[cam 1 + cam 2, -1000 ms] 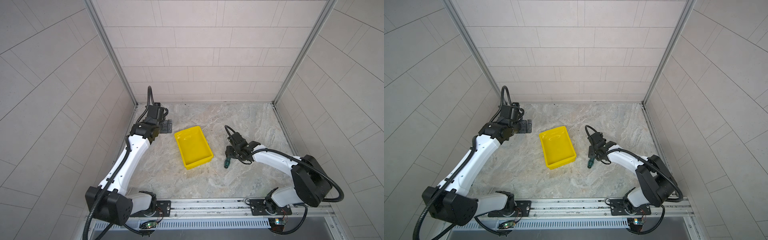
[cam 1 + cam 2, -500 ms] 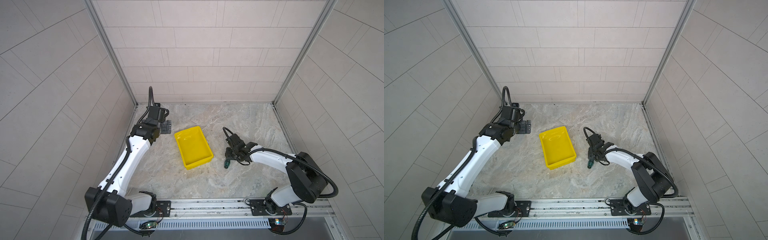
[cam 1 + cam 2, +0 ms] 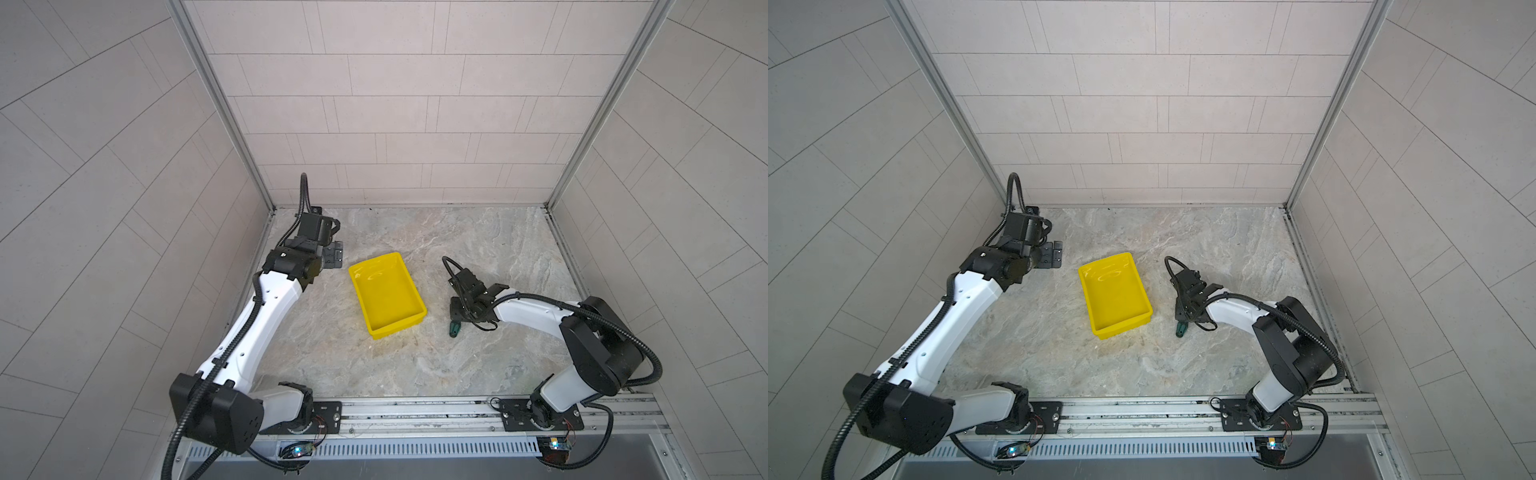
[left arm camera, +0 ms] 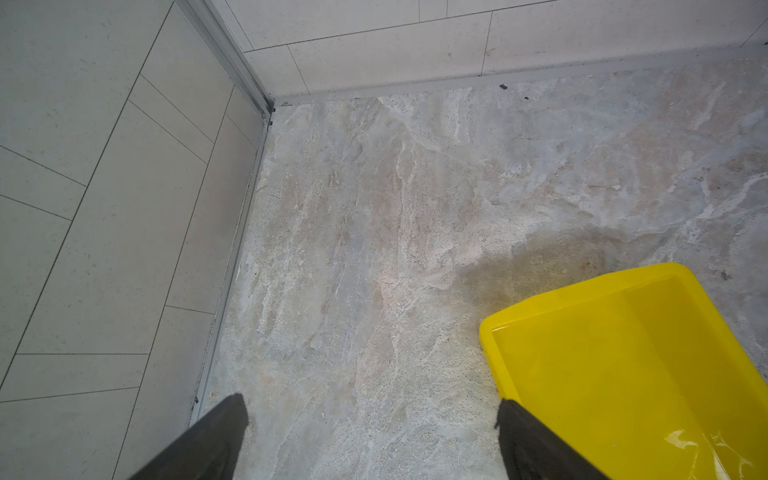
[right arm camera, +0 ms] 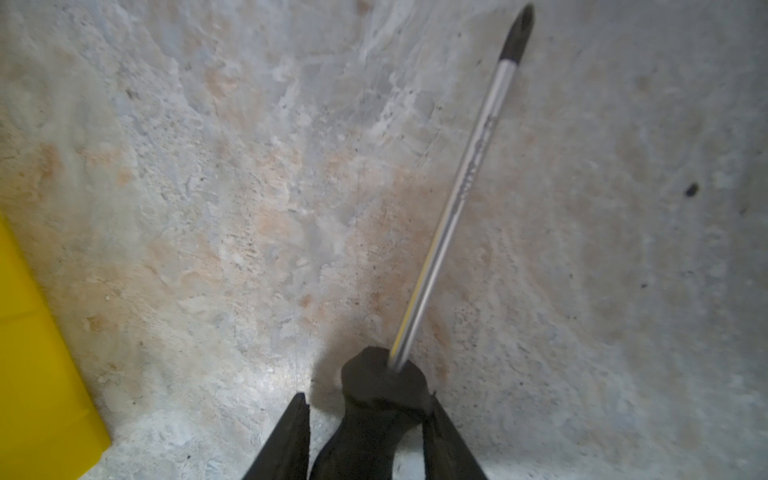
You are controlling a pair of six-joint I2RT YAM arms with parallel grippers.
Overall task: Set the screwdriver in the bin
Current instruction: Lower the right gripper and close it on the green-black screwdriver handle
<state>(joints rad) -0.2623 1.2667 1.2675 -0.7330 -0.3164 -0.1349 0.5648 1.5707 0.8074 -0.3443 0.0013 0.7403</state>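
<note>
Hidden: the screwdriver (image 3: 454,328) sits mostly under the right gripper (image 5: 365,399) in both top views; only the green handle end shows.
Right grip: 2 fingers straddle the black handle; cannot tell if clamped.
Left gripper (image 4: 370,403): apart, empty.
Place: marbled tabletop (image 3: 415,374), beside the glossy yellow bin (image 3: 386,295).
Shaft: thin, silvery, apparently dark-tipped.

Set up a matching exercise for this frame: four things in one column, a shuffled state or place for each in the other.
1 screwdriver
2 bin
3 left pincer
4 right pincer

A empty
B wide open near the left wall
C lying on the floor
D astride a dark handle

Pairs: 1-C, 2-A, 3-B, 4-D
</note>
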